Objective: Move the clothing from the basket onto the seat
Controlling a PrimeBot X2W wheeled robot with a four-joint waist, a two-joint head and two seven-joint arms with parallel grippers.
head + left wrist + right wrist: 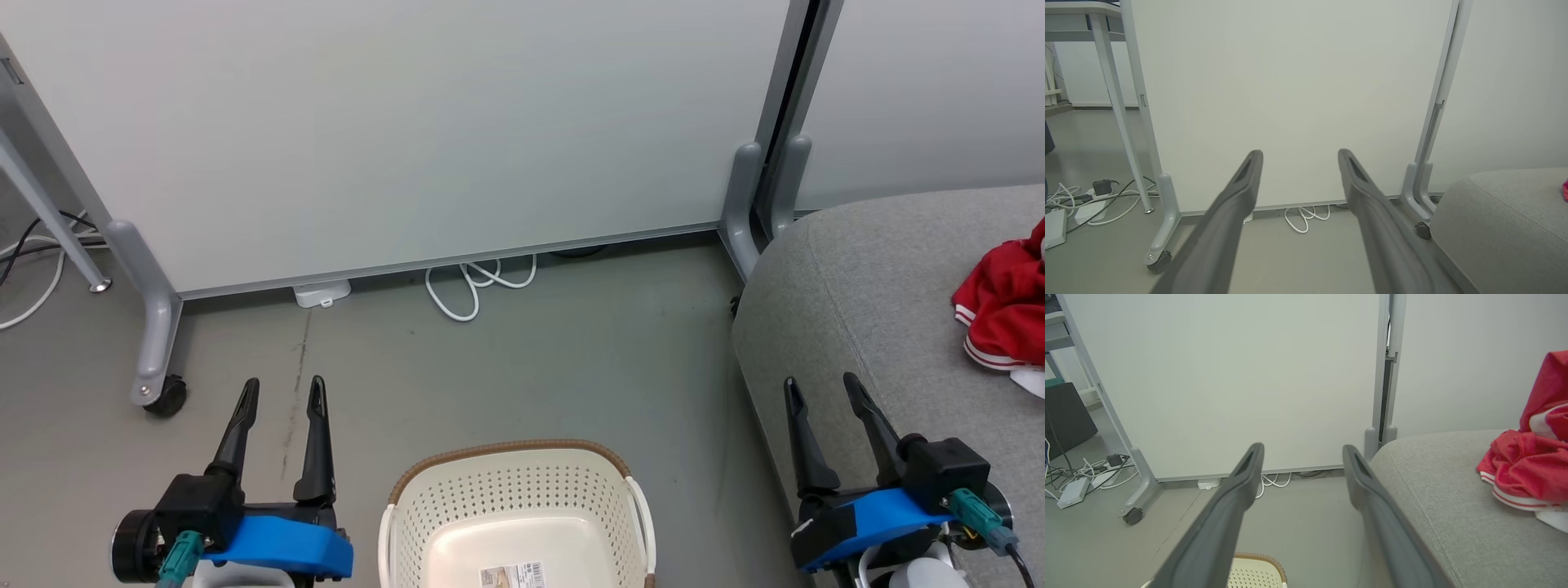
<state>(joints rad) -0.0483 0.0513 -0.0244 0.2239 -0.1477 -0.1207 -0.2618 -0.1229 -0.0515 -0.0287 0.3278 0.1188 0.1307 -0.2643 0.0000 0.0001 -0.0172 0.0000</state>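
On the floor between the two grippers, one basket [506, 498] is seen from the head, and its pale bottom is looked into, with a paper label [513, 576] lying on it; the near part is cut off by the frame. From the right wrist, the far brown rim of the basket [1261, 559] is caught low between the fingers. From that wrist the clothing [1531, 473] is seen side-on as a red heap with white stripes, rising up the frame's right edge, whereas from the head the clothing [1006, 306] is seen from above, flatter. From the left wrist a small red sliver of clothing [1565, 191] is glimpsed at the far right, and a table leg [1114, 102] and floor cables [1086, 200] are added at the left.

Counted: two grippers, one basket, one seat [882, 310], one heap of clothing, though the number of garments in it cannot be told; two white panels [408, 122] stand behind, with one white cable loop [478, 286] at their foot.

The left gripper [284, 381] is spread wide with nothing between its fingers, and the right gripper [819, 380] likewise. The clothing is laid on the seat, ahead of and to the right of the right gripper and well apart from it. The right gripper is held at the seat's rounded left edge; the left gripper is placed left of the basket, far from the heap
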